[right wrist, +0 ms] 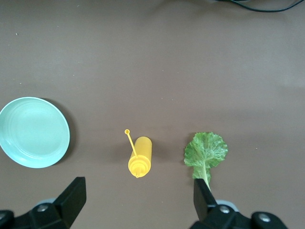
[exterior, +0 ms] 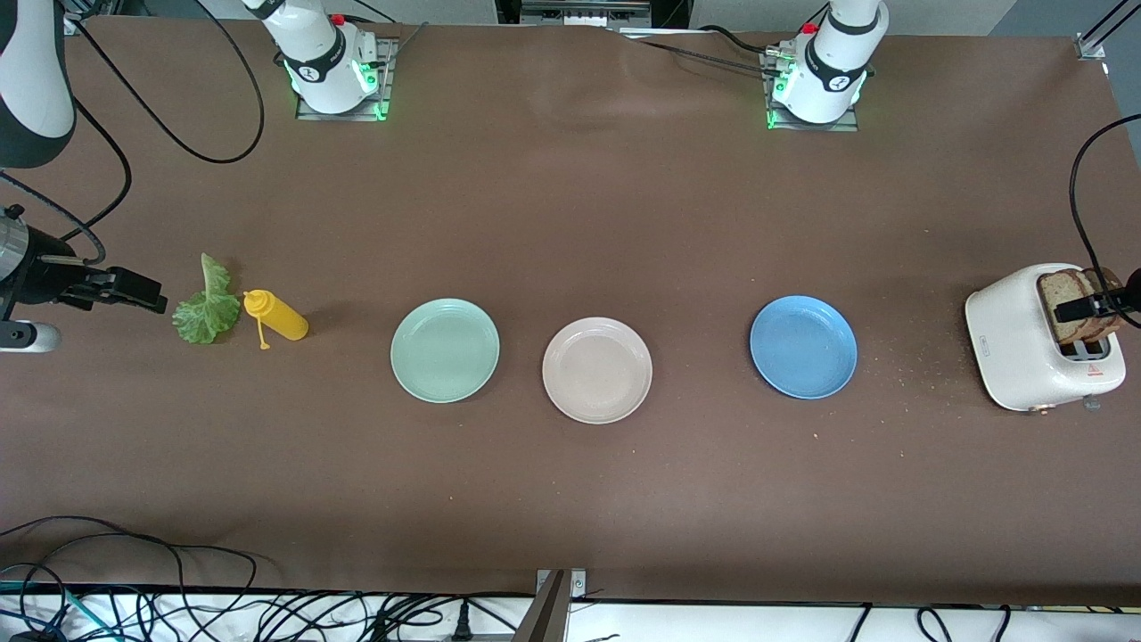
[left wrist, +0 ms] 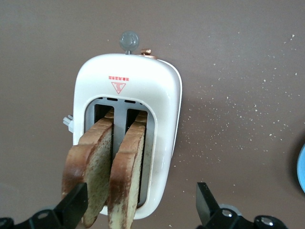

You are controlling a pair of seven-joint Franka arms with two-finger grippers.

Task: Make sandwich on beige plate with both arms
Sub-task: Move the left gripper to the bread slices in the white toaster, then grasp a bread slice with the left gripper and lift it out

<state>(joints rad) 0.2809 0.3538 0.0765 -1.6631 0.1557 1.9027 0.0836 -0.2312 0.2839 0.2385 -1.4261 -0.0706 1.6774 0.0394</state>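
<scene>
Two brown speckled bread slices (left wrist: 107, 167) in the white toaster (exterior: 1025, 343) are straddled by the open left hand (left wrist: 140, 207); the open right hand (right wrist: 138, 202) is held over the worktop (exterior: 570, 196) beside the ruffled green lettuce leaf (exterior: 207, 308).

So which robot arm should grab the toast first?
The left arm, probably. Its end effector is open over the white toaster, where two bread slices stick up. The right end effector, also open, hangs near the lettuce leaf.
</scene>
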